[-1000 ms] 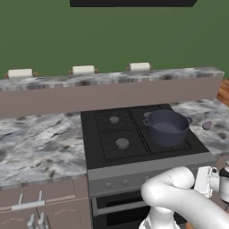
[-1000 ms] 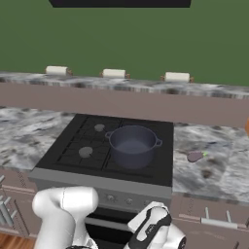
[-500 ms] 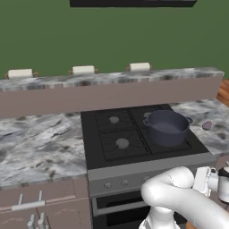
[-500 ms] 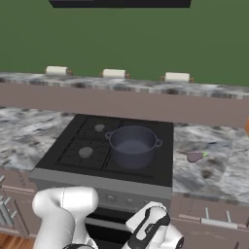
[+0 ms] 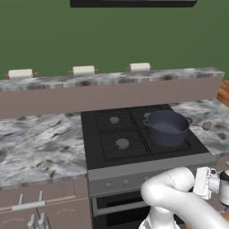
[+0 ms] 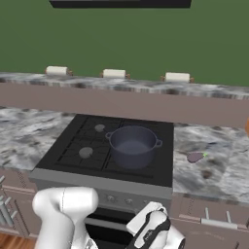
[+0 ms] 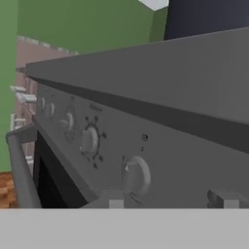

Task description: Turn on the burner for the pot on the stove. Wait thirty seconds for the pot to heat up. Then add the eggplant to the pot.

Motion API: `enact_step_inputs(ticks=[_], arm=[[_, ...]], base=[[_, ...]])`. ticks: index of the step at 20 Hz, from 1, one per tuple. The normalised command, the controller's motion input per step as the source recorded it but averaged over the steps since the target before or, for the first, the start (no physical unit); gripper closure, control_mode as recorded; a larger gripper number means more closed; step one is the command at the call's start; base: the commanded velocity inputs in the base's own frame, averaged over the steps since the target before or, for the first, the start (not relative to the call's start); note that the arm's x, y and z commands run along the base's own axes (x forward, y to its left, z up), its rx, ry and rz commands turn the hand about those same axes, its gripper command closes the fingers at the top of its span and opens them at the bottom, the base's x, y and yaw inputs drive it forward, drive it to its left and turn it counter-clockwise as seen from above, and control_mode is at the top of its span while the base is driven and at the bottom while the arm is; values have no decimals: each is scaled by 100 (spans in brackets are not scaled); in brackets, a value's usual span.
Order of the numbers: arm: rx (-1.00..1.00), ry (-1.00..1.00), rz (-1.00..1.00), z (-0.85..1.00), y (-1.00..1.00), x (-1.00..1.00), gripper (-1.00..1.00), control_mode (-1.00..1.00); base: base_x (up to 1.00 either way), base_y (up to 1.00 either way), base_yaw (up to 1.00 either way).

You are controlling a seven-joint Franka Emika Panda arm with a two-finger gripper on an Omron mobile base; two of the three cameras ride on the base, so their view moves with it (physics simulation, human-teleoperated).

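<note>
Since the earlier frames almost nothing has moved: the arm keeps its low pose in front of the stove (image 5: 134, 134), and only the wrist has shifted very slightly. The pot (image 5: 167, 127) sits on the front right burner of the stove, upright, and its inside looks bare. The eggplant (image 6: 195, 156) lies on the marble counter (image 6: 214, 160) to the right of the stove, apart from the pot.

In the hand view the gripper (image 7: 168, 198) is close in front of the grey front panel (image 7: 160, 160), and a round knob (image 7: 136, 175) stands between the two fingertips (image 7: 115, 200) but a little beyond them; I cannot tell if they touch it. The jaws stand partly apart, wider than the knob, and hold nothing. More knobs go in a row to the left, and the oven handle (image 7: 19, 170) runs below them.
</note>
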Motion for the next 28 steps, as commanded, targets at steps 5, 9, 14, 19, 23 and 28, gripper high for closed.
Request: enact_step_inputs(ticks=[5,9,14,19,23,28], arm=[[0,-14,0,16,0,-43,-100,-100],[0,-45,0,93,-2,-79,-100,-100],[1,-50,0,100,-15,-96,-100,-100],[3,-55,-1,100,-30,-100,-100,-100],[10,-47,0,87,-47,-76,-100,-100],[15,-29,0,93,-30,-36,-100,-100]], base=[[0,0,0],[0,0,0],[0,0,0],[0,0,0],[0,0,0],[0,0,0]])
